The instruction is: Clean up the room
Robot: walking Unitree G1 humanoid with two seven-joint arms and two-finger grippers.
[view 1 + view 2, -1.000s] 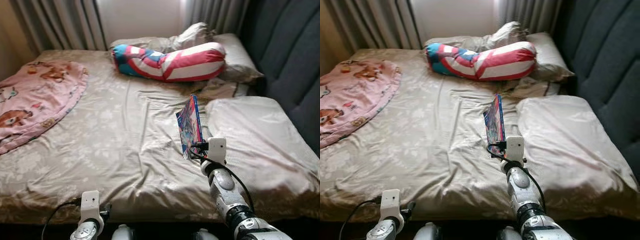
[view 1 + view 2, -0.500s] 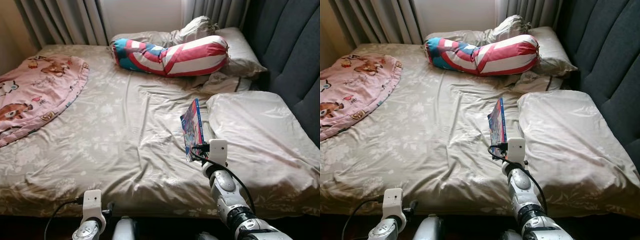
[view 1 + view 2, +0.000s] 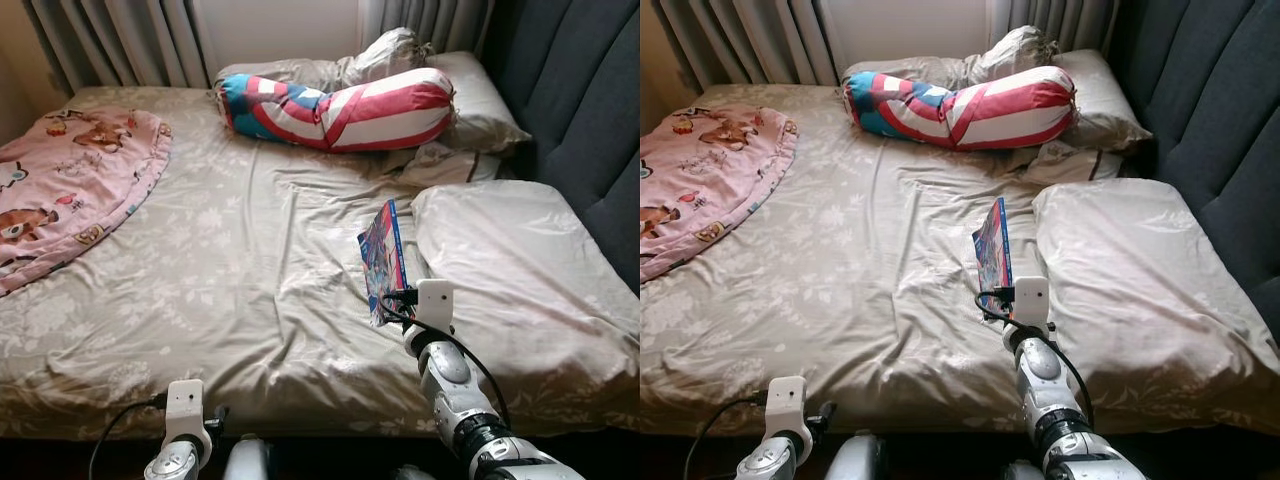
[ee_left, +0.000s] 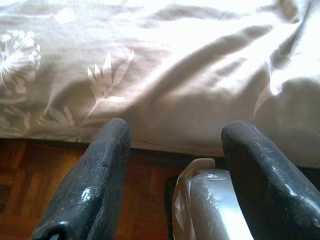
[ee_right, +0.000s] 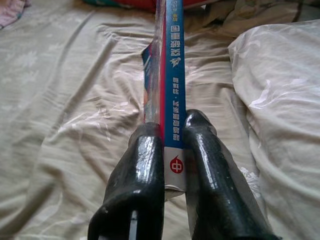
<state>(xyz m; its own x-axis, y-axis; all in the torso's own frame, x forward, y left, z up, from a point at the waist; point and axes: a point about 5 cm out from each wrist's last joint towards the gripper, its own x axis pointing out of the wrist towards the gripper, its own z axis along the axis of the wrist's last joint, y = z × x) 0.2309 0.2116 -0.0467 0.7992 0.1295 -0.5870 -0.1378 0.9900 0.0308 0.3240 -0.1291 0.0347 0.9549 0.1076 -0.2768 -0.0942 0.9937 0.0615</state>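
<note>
Two black fingers (image 5: 145, 170) of the right gripper (image 5: 172, 150) are pinched tight on a thin book (image 5: 167, 90), one on each cover, blue spine facing the wrist camera with white lettering and a red-and-white logo near the bottom. From the head camera the book (image 3: 384, 258) stands upright on edge, colourful cover turned to the robot's left, held above the beige floral bedsheet (image 3: 230, 260) just beside a large rumpled pillow (image 3: 520, 270). And the right arm (image 3: 445, 375) reaches up from the near side of the bed, a black cable looping along it.

Over to the left gripper (image 4: 172, 150): fingers spread well apart, nothing between them, hanging low at the mattress edge with wooden floor (image 4: 25, 170) beneath.

Further across the bed, a red, white and blue striped bolster (image 3: 335, 100) lies along the far side, against crumpled pillows (image 3: 470, 95). A pink cartoon-print blanket (image 3: 65, 190) covers the robot's far left corner. Grey curtains (image 3: 120, 40) hang behind, and a dark padded headboard (image 3: 580, 110) runs along the right.
</note>
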